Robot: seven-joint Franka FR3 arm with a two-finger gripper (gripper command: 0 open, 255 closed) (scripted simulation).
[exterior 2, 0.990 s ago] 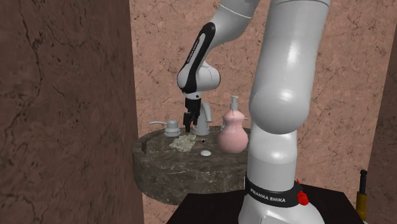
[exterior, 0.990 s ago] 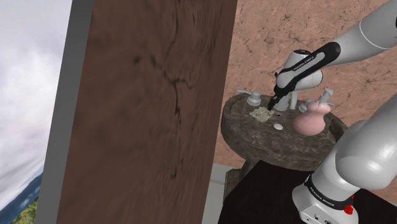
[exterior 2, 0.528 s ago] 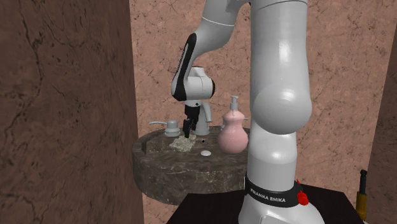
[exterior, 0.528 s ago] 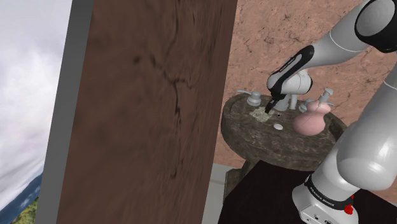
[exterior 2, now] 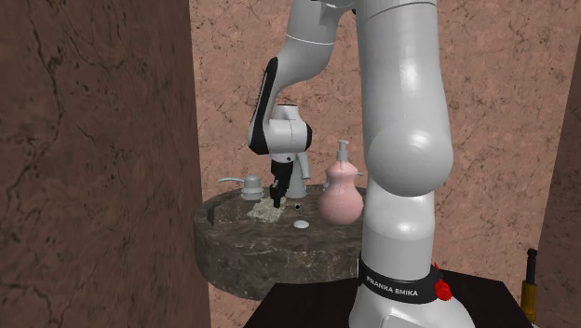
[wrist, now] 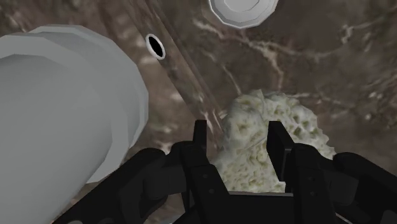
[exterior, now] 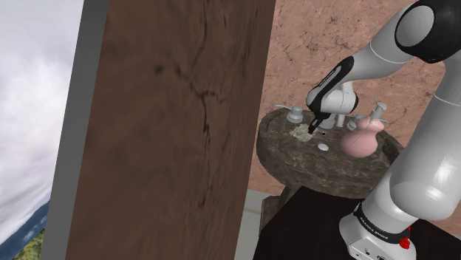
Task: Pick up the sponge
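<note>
The gripper (wrist: 238,136) hangs just above the pale porous sponge (wrist: 300,124) on the dark stone basin (exterior 2: 244,244) — jaws spread to either side.

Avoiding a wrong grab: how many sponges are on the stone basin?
1: the pale sponge, on the stone basin under the open gripper. The arm may hide others.

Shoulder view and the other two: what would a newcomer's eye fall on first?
A huge brown panel covers the shoulder view's left and middle. Past it the white arm bends down to a round stone top, its open gripper over a pale sponge. A pink bottle stands near, on the second exterior view's right.
</note>
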